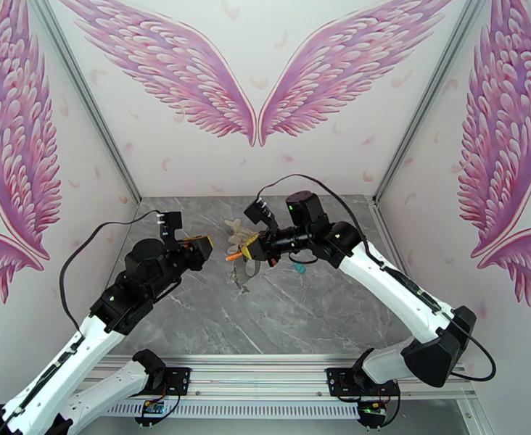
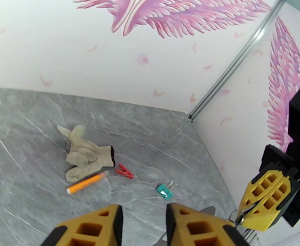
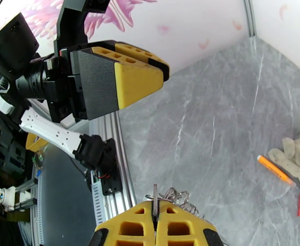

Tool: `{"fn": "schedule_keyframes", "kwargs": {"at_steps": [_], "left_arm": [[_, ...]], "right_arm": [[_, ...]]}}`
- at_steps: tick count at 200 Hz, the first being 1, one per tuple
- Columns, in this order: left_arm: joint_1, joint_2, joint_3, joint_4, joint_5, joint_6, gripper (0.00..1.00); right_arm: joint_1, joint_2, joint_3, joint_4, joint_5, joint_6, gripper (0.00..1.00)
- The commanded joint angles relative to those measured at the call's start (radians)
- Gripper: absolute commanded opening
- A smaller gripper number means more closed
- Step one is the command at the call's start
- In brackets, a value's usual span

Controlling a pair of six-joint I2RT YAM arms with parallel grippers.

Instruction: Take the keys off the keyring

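My right gripper (image 1: pixel 249 249) (image 3: pixel 156 210) hangs above the middle of the table, shut on a thin dark flat metal piece that I take for the keyring (image 3: pixel 155 197), seen edge-on. Silver wire rings (image 3: pixel 176 197) bunch beside it. Small grey keys (image 1: pixel 245 283) dangle below the fingers. In the left wrist view the right gripper (image 2: pixel 244 212) shows a small ring (image 2: pixel 235 217) at its tip. My left gripper (image 1: pixel 204 246) (image 2: pixel 144 226) is just to its left, open, with nothing clearly between its fingers.
On the grey marble table lie a pale glove (image 2: pixel 84 154) (image 1: pixel 235 230), an orange pen (image 2: pixel 86 182) (image 3: pixel 275 169), a red clip (image 2: pixel 124 171) and a teal binder clip (image 2: pixel 164 191) (image 1: pixel 302 268). Walls close in at the back and sides.
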Motion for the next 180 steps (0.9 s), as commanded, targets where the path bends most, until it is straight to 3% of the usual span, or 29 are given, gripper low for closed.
{"fn": "schedule_keyframes", "kwargs": {"at_steps": [1,34,63,180], "left_arm": [[0.004,-0.009,-0.066,0.184,0.075,0.218,0.35],[0.004,-0.012,-0.153,0.28,0.258,0.395,0.3],[0.004,-0.008,-0.2,0.354,0.41,0.461,0.28],[-0.009,0.152,-0.123,0.375,0.693,0.504,0.24]], "right_arm": [[-0.011,0.021,0.066,-0.156,-0.013,-0.045,0.0],[-0.015,0.045,0.114,-0.225,-0.014,-0.059,0.0],[-0.019,0.048,0.139,-0.251,-0.003,-0.061,0.0],[-0.019,0.043,0.158,-0.231,-0.058,-0.056,0.0]]}}
